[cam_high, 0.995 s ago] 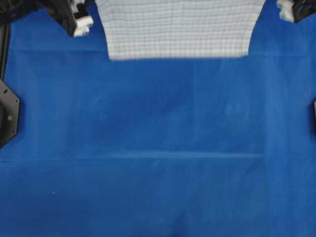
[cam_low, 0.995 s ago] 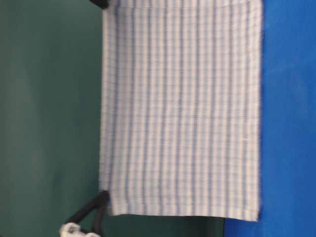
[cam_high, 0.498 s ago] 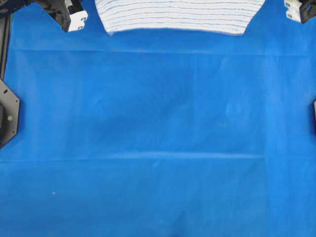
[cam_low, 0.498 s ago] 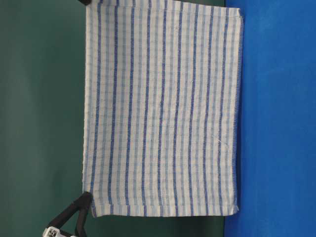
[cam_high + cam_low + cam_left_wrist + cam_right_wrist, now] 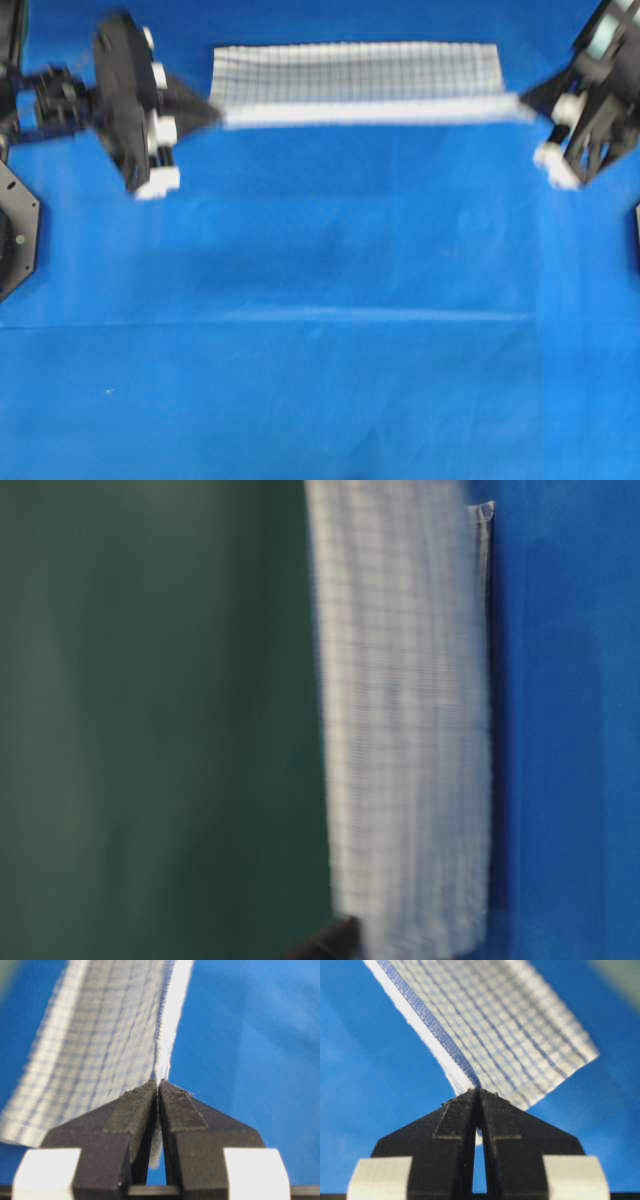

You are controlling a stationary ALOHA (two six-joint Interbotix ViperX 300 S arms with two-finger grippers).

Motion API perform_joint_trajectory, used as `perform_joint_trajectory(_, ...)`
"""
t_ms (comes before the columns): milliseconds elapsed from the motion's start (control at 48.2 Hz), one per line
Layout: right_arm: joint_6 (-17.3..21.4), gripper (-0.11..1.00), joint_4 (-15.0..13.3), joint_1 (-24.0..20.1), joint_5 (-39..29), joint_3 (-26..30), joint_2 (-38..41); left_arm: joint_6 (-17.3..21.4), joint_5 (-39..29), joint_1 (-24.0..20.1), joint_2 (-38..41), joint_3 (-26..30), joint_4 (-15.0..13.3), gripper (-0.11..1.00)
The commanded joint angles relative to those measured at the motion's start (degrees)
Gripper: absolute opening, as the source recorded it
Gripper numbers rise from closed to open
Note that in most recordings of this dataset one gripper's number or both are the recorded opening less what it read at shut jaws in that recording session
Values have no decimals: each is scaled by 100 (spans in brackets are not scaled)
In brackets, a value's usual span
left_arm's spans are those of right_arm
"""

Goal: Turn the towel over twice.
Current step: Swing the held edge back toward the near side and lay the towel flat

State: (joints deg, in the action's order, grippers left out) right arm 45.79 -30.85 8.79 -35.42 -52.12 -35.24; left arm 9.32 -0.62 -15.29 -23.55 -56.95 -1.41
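Note:
The towel (image 5: 355,72), white with a faint blue grid, is stretched sideways over the far part of the blue sheet (image 5: 320,300). Its near edge is raised and taut between my two grippers. My left gripper (image 5: 215,112) is shut on the towel's left corner; the wrist view shows the hem pinched at its tips (image 5: 158,1082) and the towel (image 5: 100,1050) running away. My right gripper (image 5: 525,103) is shut on the right corner, with the blue-striped hem clamped at its tips (image 5: 479,1091). At table level the towel (image 5: 410,730) is blurred, hanging low over the sheet.
Black arm mounts sit at the left edge (image 5: 15,230) and the right edge (image 5: 636,235) of the sheet. A green wall (image 5: 150,730) stands behind the table. The blue sheet stretches bare toward the near side.
Both grippers have swung from the far edge toward the near side and downward, carrying the towel's held edge along. The towel hung tall and flat before; it now hangs much lower, blurred by motion.

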Motion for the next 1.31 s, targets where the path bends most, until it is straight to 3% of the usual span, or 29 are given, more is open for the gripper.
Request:
perform_joint_trajectory(0,369,3,9,-343,185,-105,281,-53,123,387,185,-62,-18,1)
perform_joint_trajectory(332,1863,3,9,-1380,1389,-554,1626,-448,308,1600,1371,-132,-18,1)
perform_joint_trajectory(643,2856,3,18,-2558,1468,-281,2373,-738,343,2373,1802,-105,-18,1)
perform_joint_trajectory(871,3146,3,0,-2927,1345,-70,2654,-835,343,2514,1802,-141,-18,1)
perform_joint_trajectory(1286,3146,3,-123,-2953,1318,-18,2725,-923,325,2540,1802,-114,-18,1)
